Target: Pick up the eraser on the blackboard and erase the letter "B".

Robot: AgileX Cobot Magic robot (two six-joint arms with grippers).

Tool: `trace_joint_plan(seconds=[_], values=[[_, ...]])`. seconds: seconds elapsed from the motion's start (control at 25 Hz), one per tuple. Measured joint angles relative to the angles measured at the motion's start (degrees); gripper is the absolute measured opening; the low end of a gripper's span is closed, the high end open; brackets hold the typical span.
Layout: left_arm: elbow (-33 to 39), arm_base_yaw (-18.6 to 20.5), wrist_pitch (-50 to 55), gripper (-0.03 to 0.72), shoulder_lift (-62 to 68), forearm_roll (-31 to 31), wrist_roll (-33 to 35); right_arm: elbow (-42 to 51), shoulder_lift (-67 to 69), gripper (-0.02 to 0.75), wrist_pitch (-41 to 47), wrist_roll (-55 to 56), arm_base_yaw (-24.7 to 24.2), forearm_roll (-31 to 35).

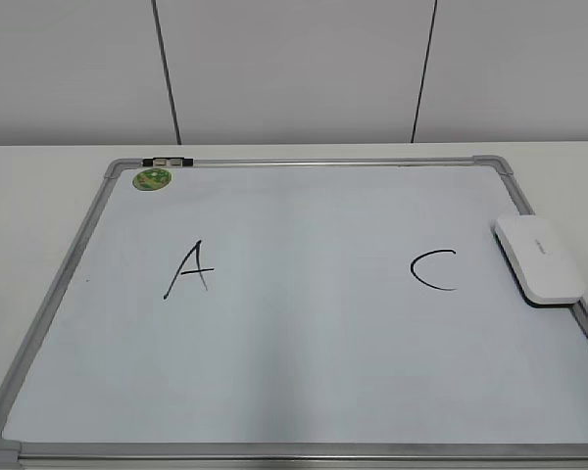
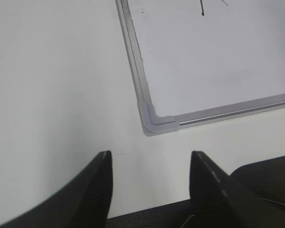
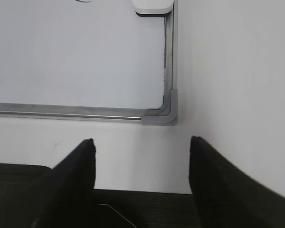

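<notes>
Left fingers point(image 2: 151, 190) spread apart, grasping nothing, roots cut off by the lower frame edge, hovering over bare white table point(image 2: 52, 95). Just beyond them, the near-left grey corner of the whiteboard point(image 2: 154, 121), with only the ends of two black strokes of the "A" point(image 2: 203, 9) showing at the top edge.

Right fingers point(image 3: 141, 185) likewise parted and empty, above the table near its front edge, roots lost in dark blur. Straight ahead of their gap, the near-right corner of the board; farther along the right frame rail, the eraser point(image 3: 153, 6), cropped so only its near end and dark underside show.

From the exterior view, no arm or fingers visible. Near rail and both near corners of the whiteboard point(image 1: 294, 451) clipped by the frame. Eraser point(image 1: 539, 259) lying on the board's right side, against the right rail, just right of the "C" point(image 1: 433, 269). "A" point(image 1: 189, 269) well to the left. Between "A" and "C", bare white surface; no "B" to be made out. Farthest off, green sticker point(image 1: 152, 178) at the far-left corner, beside a small clip point(image 1: 167, 161) on the top rail, detail too small to read.
</notes>
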Motion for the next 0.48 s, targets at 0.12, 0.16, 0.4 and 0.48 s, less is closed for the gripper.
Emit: trace_joint_plan(seconds=[0.12,0.16,0.4,0.48], values=[[0.0,0.0,0.0,0.375,0.0,-0.22,0.0,0.0,0.0,0.479,0.0,0.0,0.0,0.0],[0.0,0.0,0.0,0.375,0.0,-0.22,0.0,0.0,0.0,0.479,0.0,0.0,0.0,0.02],[0.0,0.0,0.0,0.354,0.0,-0.34,0.0,0.0,0.0,0.478,0.0,0.0,0.0,0.12],[0.0,0.0,0.0,0.344,0.0,-0.34,0.0,0.0,0.0,0.478,0.0,0.0,0.0,0.12]])
